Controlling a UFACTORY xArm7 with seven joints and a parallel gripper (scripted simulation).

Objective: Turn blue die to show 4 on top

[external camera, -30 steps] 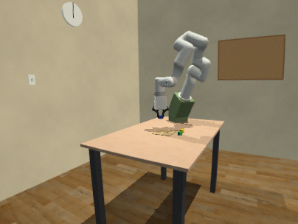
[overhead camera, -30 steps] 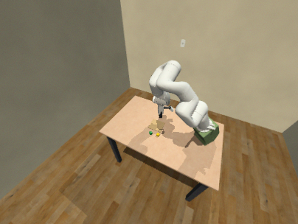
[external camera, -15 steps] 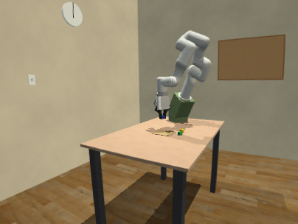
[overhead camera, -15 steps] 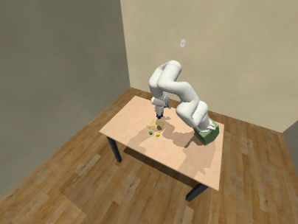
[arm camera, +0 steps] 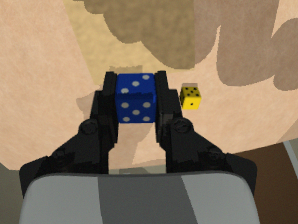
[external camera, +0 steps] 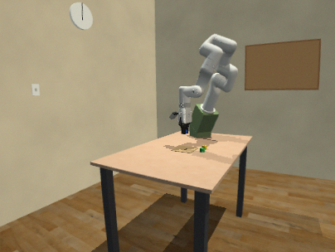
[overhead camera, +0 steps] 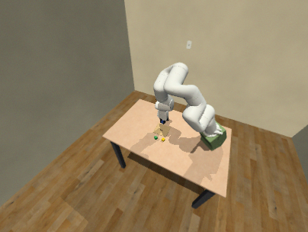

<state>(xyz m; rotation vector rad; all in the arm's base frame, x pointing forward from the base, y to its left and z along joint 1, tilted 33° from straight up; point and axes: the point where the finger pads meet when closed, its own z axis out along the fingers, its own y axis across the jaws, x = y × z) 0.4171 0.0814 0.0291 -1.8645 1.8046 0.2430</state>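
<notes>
My gripper [arm camera: 136,86] is shut on the blue die [arm camera: 136,98] and holds it in the air above the table. The gripper also shows in the top view [overhead camera: 162,121] and in the exterior view [external camera: 185,132]. The die's face toward the wrist camera shows several white pips. The tan mat [arm camera: 127,19] lies flat on the table below and beyond the die; it also shows in the top view [overhead camera: 164,129] and the exterior view [external camera: 184,147]. A yellow die [arm camera: 190,96] lies on the table to the right of the mat. A green die [overhead camera: 155,136] lies next to the yellow die [overhead camera: 163,140].
The arm's green base block [overhead camera: 214,138] stands on the table's right side. The arm's shadow falls across the mat and the table. The table's edge shows at the bottom right of the wrist view.
</notes>
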